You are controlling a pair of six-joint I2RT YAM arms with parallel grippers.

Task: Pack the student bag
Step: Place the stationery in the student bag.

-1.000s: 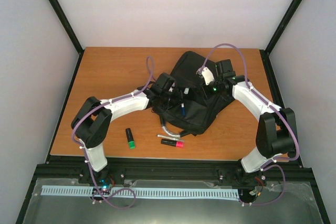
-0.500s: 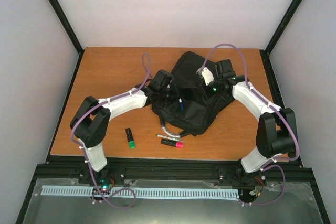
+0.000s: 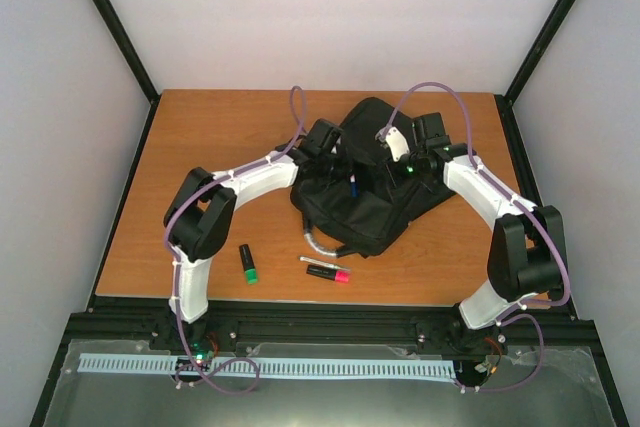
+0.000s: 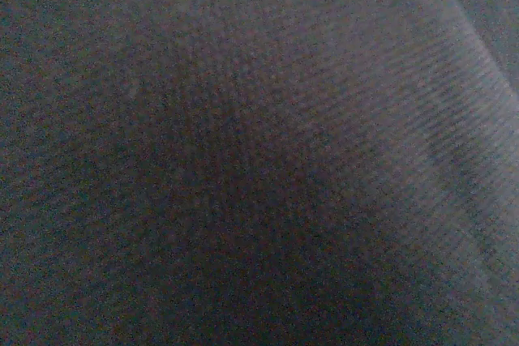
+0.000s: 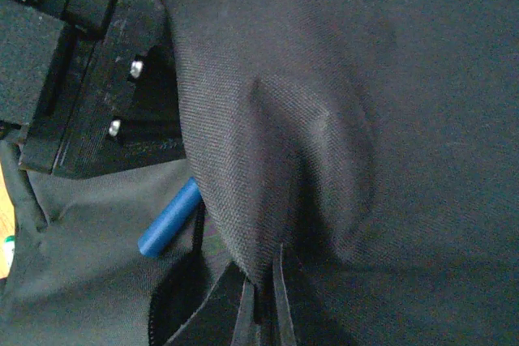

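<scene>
Fabric of the student bag [image 5: 349, 119] sits pinched in right jaws; left jaws hidden, state unclear.

**No lettering you can read**

You get no legible text, label, brand or number in any view. The bag [image 3: 372, 209] shows you only plain black weave up close. The pen [image 5: 170, 228] is bare blue. The green marker [image 3: 247, 263] and pink marker [image 3: 330, 273] are too small to read.
</scene>
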